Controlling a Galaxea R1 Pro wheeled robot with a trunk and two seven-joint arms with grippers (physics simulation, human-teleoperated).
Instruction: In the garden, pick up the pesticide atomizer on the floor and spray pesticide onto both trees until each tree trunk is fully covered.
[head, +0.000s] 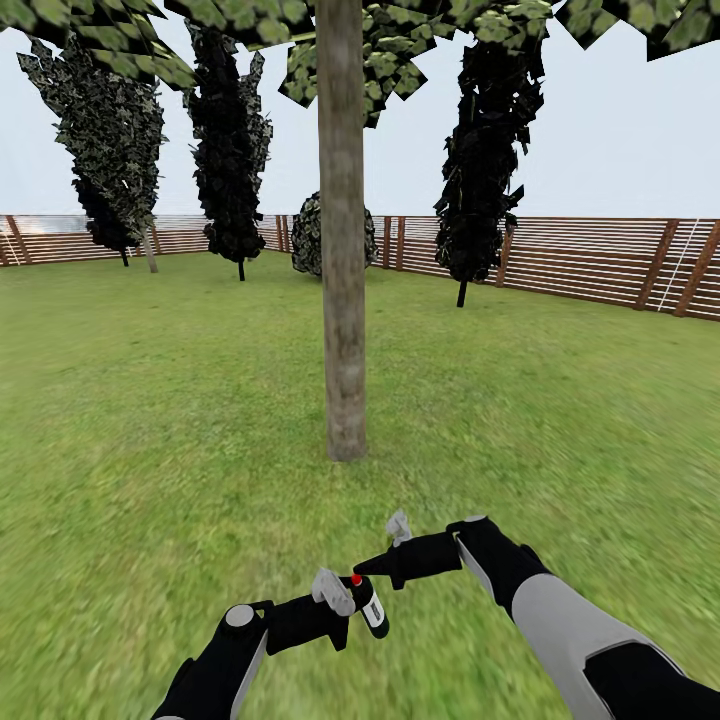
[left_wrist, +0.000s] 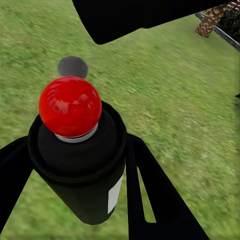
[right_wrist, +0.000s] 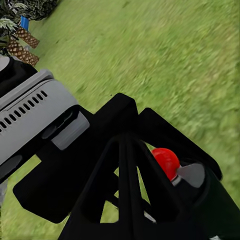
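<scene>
1. your left gripper (head: 352, 600) pinched the atomizer (head: 368, 603), a black can with a red cap (left_wrist: 70, 105), low over the lawn (head: 150, 400).
2. your right gripper (head: 375, 566) sat just beside the cap, tips pressed together.
3. a trunk (head: 342, 250) stood straight ahead, well apart from both arms.
4. dark conifers (head: 228, 140) lined the fence (head: 600, 258) behind it.
</scene>
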